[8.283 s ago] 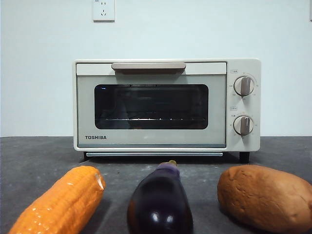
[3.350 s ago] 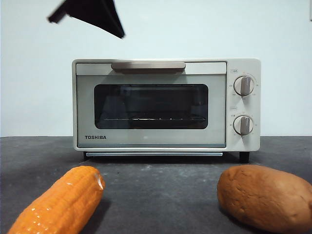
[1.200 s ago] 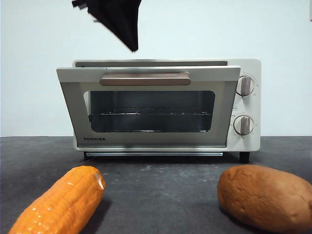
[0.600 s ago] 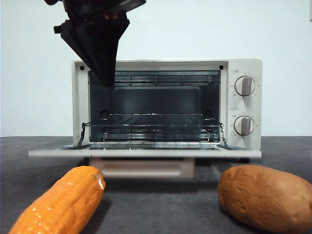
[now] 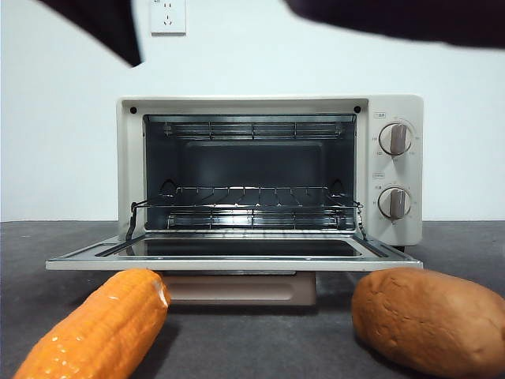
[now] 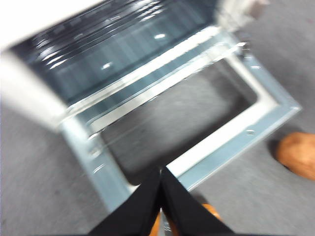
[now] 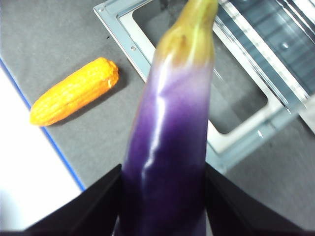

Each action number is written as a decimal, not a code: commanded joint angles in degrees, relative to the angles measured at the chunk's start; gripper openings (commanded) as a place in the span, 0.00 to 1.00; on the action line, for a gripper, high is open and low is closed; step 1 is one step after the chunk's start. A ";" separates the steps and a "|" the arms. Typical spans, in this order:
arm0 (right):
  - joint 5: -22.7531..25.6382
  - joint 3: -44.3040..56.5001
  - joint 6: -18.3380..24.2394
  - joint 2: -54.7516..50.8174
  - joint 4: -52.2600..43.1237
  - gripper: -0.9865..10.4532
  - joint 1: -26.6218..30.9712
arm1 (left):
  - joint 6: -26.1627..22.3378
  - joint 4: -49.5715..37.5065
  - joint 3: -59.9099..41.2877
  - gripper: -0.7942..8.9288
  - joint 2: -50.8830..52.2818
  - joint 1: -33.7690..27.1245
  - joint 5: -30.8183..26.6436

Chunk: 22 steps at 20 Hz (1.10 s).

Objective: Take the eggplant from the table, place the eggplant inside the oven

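Front view: one oven (image 5: 394, 106), door (image 5: 237, 260) flat open; one corn cob (image 5: 95, 328) at seven o'clock, one potato (image 5: 430, 316) at five.

Left wrist view: left gripper (image 6: 161, 184) closed, empty, above the table (image 6: 39, 167).

Right wrist view: right gripper (image 7: 162, 189) clamps the one eggplant (image 7: 167, 142) aloft.

Closed left hand (image 6: 161, 183) above open oven (image 6: 162, 98)

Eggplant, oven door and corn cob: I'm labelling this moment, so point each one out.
eggplant (image 7: 165, 147), right wrist view, middle of its purple body
oven door (image 5: 237, 263), front view, front edge of the lowered door
corn cob (image 5: 99, 328), front view, middle of the cob
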<state>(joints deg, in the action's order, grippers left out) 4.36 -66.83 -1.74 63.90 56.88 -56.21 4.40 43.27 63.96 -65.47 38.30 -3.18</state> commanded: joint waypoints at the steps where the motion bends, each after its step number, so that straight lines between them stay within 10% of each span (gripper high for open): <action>1: 0.24 -1.11 3.21 3.85 -2.14 0.25 -0.61 | 2.97 -4.24 -6.73 0.09 3.85 -3.06 -0.28; 13: 24.30 -2.14 23.52 22.64 -21.46 0.25 0.17 | 9.49 -19.96 -29.33 0.09 10.36 -22.95 13.11; 22: 31.45 -13.79 35.89 41.53 -31.36 0.25 4.22 | 9.57 -20.65 -29.83 0.09 10.36 -27.15 15.30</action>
<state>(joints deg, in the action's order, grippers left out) 35.75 -79.75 32.56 104.79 25.87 -51.35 13.67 23.31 34.11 -54.70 11.11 11.97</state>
